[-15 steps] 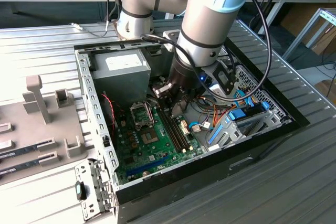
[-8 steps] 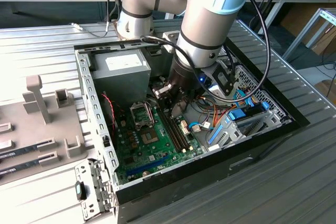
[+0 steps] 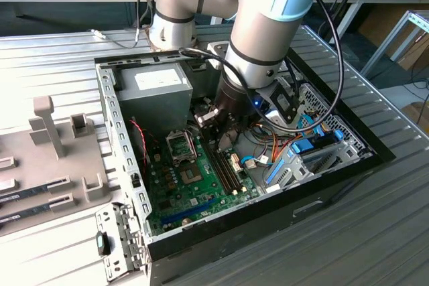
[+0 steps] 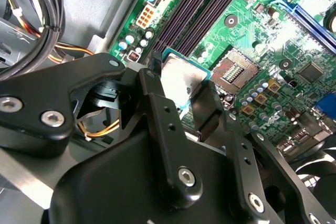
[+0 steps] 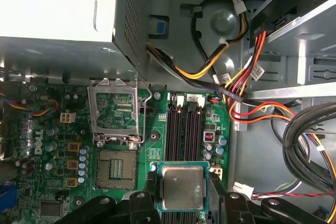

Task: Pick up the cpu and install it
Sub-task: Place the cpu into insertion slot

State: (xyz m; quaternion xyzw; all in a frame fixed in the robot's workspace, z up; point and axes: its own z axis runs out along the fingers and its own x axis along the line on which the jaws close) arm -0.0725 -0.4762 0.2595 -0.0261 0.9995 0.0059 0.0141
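Inside open computer case (image 3: 107,98) on slatted metal worktop (image 3: 375,232), arm's claw (image 3: 221,135) hangs over green motherboard (image 3: 194,179). Grey power-supply box (image 3: 151,88) stands close beside. Bundled yellow, red and black cables (image 5: 236,85) run along case wall. Socket (image 5: 116,167) lies open, its metal load plate (image 5: 115,111) flipped back. Claw clamps cpu (image 5: 182,187) by two opposite edges, above dark memory slots (image 5: 184,124), just beside socket, not seated. Cpu: small flat square, dull grey metal lid, thin green rim.
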